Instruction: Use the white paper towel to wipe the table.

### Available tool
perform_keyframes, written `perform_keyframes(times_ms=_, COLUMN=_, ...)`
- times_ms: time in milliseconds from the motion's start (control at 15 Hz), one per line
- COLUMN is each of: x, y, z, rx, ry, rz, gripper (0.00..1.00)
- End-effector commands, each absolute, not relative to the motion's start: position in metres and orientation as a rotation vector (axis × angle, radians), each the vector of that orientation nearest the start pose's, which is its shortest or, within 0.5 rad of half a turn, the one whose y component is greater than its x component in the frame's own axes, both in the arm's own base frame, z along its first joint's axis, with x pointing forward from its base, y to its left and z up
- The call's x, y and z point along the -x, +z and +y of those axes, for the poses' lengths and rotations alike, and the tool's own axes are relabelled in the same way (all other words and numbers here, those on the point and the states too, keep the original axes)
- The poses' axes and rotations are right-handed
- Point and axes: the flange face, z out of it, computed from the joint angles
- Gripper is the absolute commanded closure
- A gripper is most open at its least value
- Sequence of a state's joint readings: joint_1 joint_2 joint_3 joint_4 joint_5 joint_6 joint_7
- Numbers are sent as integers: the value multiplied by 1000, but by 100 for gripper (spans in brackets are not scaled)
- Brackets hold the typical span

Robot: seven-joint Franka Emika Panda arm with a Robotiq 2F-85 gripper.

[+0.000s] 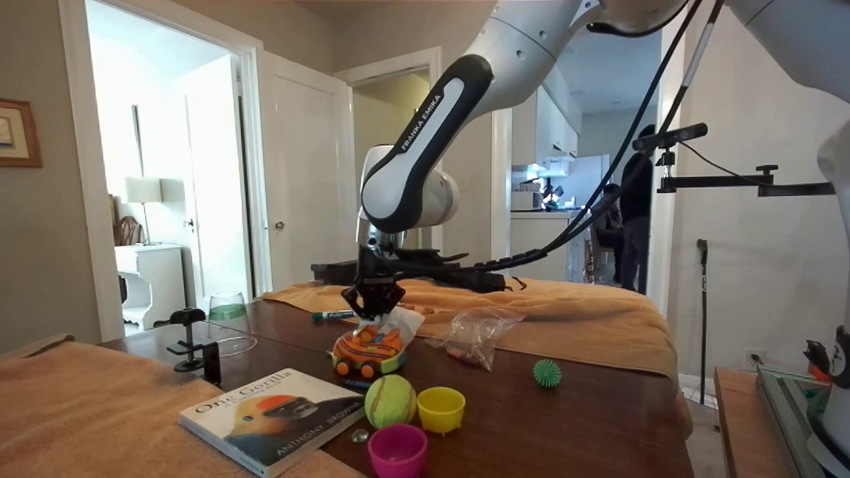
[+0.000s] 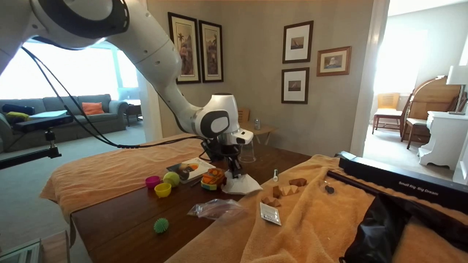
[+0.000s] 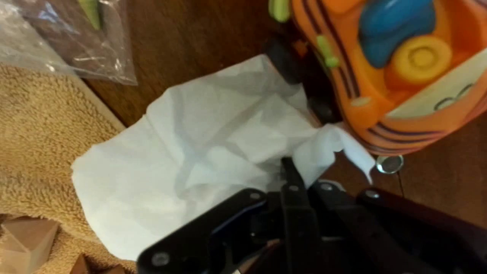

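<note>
The white paper towel (image 3: 182,163) lies spread and creased in the wrist view. It also shows in both exterior views (image 1: 406,321) (image 2: 242,185). It rests on the dark brown table (image 2: 128,215) and reaches the edge of the orange cloth. My gripper (image 3: 298,179) points down with its fingers close together, and a fold of the towel is pinched between them. The fold sticks up beside the fingertips, by the toy car. In the exterior views the gripper (image 1: 373,311) (image 2: 236,175) is low at the table. The fingertips are partly hidden by the towel.
An orange toy car (image 1: 368,352) stands right beside the towel. A clear plastic bag (image 2: 215,209) lies close by. A book (image 1: 272,418), a tennis ball (image 1: 390,401), a yellow cup (image 1: 441,409), a pink cup (image 1: 398,451), a green spiky ball (image 1: 547,373) and a glass (image 2: 247,151) stand around.
</note>
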State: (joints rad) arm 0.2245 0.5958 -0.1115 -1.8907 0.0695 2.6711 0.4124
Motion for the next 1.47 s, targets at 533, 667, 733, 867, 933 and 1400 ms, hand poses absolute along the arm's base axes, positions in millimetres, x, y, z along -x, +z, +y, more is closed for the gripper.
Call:
perform_keyframes(times_ms=533, x=-544, y=288, z=88, rx=3041, ry=-357, rz=368, gripper=100)
perform_keyframes(times_ms=667, x=-524, y=296, z=97, rx=3062, ry=-274, rz=322, gripper=100)
perform_keyframes(times_ms=733, x=-514, y=297, z=104, rx=3077, ry=-222, rz=292, gripper=100)
perform_keyframes(times_ms=867, x=-495, y=300, z=116, rx=3112, ry=-106, rz=237, gripper=100)
perform_keyframes(times_ms=933, x=-487, y=301, z=122, rx=3118, ry=-67, rz=211, gripper=100)
perform_keyframes(times_ms=1400, x=-457, y=281, z=146, rx=3123, ry=113, rz=91, gripper=100)
